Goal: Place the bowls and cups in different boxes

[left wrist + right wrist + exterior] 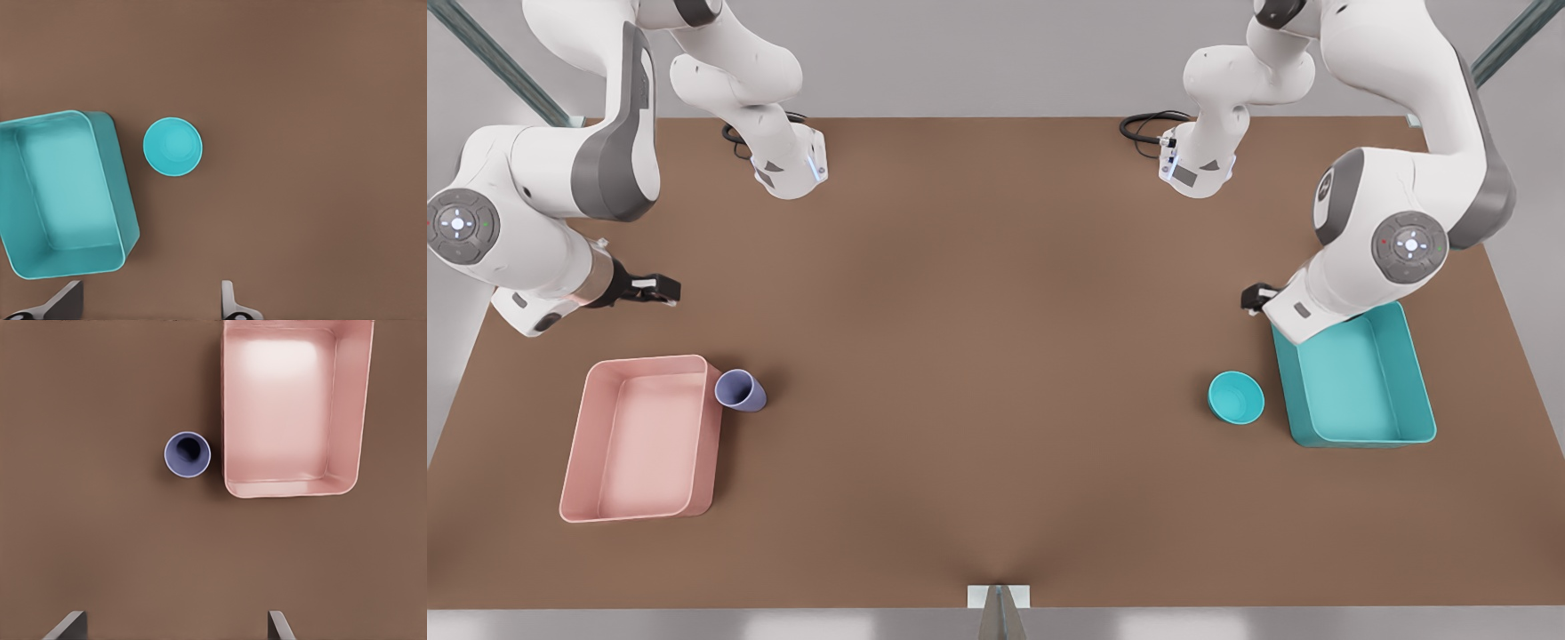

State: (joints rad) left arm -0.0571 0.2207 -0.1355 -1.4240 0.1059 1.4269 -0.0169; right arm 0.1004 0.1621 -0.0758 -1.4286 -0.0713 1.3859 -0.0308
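A brown table (978, 356) fills the front view under a grey backdrop. One lavender cup (740, 390), one teal bowl (1235, 397) and two trays are counted.

The left gripper (1256, 298) hangs at the front view's right, above the far corner of the teal tray (1405, 373), its arm bent down from the upper right. Its fingers (229, 301) stand spread wide with nothing between them. The bowl sits upright on the table just beside the teal tray, apart from it.

The right gripper (660, 289) hangs at the front view's left, above bare table beyond the pink tray (587, 444). Its fingers (277, 625) are likewise parted and hold nothing. The cup stands upright at that tray's far corner, close against its wall.
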